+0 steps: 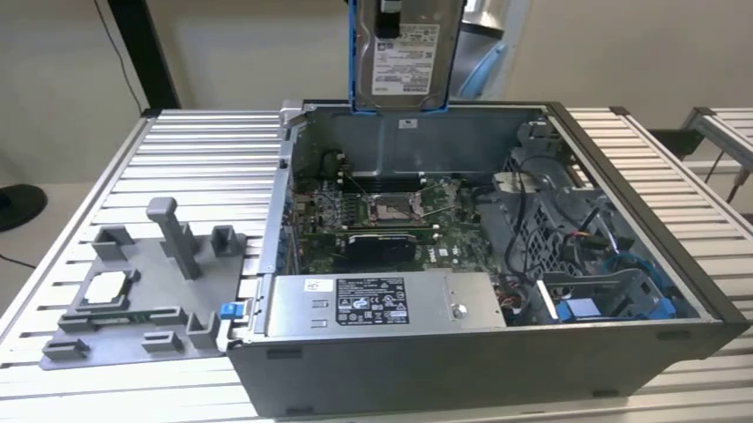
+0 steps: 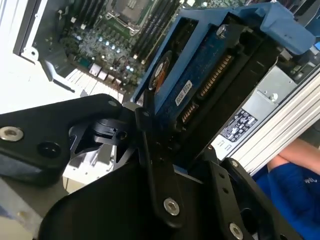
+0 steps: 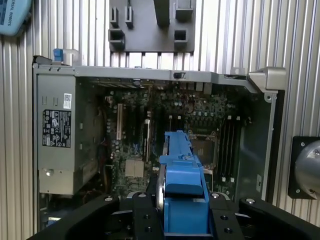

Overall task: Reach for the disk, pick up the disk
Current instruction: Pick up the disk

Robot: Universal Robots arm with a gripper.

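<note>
The disk [image 1: 406, 57] is seen lifted clear of the open computer case [image 1: 636, 352], hanging upright above the case's far wall in the exterior view, with its white label facing the camera and its blue frame running down both long edges. No part of the disk touches the case. The reach and the pick-up are therefore judged to be done, as far as the pictures allow; nothing of the task appears to be left.

In both wrist views the disk [image 2: 200, 75] is held edge-on by the gripper [image 3: 182, 210], whose black fingers [image 2: 155, 165] are closed against its two sides. The circuit-board underside and the connector row are shown in the second wrist view, and the blue frame [image 3: 182, 172] is seen end-on in the first wrist view, high above the motherboard [image 3: 175, 130].

The top of the disk and the gripper itself are cut off by the upper edge of the exterior view, so the grip cannot be checked from there. The exact contact of the fingers with the frame is hidden behind the gripper's own black body. The bay the disk belongs to cannot be made out with certainty. Beside the case, a grey fixture plate [image 1: 141, 300] lies on the ribbed tabletop [image 1: 212, 132].
</note>
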